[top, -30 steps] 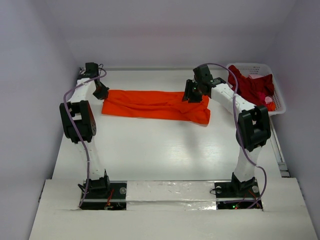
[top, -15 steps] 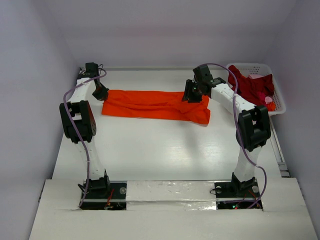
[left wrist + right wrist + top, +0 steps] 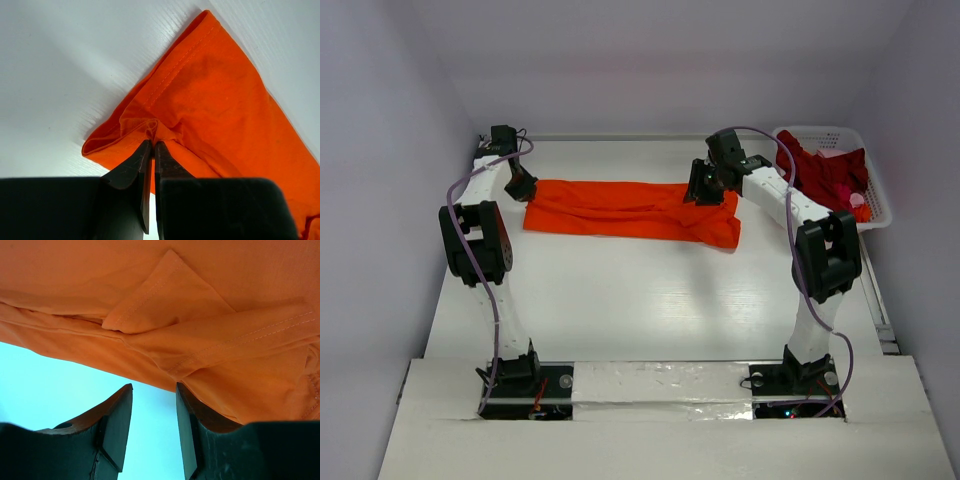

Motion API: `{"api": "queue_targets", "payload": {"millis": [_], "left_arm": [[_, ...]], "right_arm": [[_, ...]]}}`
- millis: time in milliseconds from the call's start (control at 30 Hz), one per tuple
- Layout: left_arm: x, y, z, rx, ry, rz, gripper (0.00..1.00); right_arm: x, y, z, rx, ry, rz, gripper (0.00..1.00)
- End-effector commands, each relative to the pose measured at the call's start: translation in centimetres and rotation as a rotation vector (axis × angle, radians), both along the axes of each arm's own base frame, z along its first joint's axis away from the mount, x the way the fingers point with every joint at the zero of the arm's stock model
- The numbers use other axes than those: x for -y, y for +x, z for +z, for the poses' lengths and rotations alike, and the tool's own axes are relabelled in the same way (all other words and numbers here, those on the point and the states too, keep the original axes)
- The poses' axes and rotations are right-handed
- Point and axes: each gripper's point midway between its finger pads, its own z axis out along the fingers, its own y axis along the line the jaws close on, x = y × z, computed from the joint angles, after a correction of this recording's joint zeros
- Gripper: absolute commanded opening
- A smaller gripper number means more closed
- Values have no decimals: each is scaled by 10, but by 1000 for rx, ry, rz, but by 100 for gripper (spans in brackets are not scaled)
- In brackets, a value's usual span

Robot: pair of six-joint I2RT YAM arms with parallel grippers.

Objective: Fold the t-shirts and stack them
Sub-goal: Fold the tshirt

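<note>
At twelve o'clock the orange t-shirt (image 3: 630,210) lies part-folded, my left gripper (image 3: 151,143) pinching its corner, right gripper (image 3: 153,392) agape; crimson t-shirts (image 3: 825,175) at two o'clock unfolded.

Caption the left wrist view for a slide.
Left hand shut, pinching a puckered fold at the corner of the orange t-shirt lying on the white table.

Near half of bench (image 3: 650,300) is left open btwn left arm (image 3: 475,240) and right arm (image 3: 828,258). Far strip is occupied by orange shirt (image 3: 620,208). Far-right corner is blocked by basket (image 3: 878,190) w/ red shirts (image 3: 825,175).
</note>
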Motion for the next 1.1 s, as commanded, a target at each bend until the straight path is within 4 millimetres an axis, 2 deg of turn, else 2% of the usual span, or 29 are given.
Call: {"api": "queue_targets", "payload": {"millis": [0,100,433,667,800,833,933,967,1033,1067], "left_arm": [[-5,7,22,36,34,-3,0],[-5,12,32,59,35,0,0],[1,27,44,94,-4,-6,0],[9,31,16,36,-53,-24,0],[6,29,-1,6,-43,-15,7],[1,28,-4,-2,-13,-1,8],[-3,26,-14,-28,0,10,24],[-4,27,-15,-26,5,15,35],[-6,25,-15,-23,14,35,49],[-13,26,-11,-6,21,55,62]], "right_arm": [[-6,6,30,82,41,10,45],[-6,7,30,84,42,10,45],[-5,7,34,88,38,11,45],[-6,8,38,95,45,13,45],[-10,5,41,98,46,24,45],[-10,4,43,100,46,25,45],[-9,4,45,105,47,24,45],[-13,1,44,104,46,34,45],[-12,0,46,108,42,34,45],[-11,-2,46,108,39,36,45]]}}
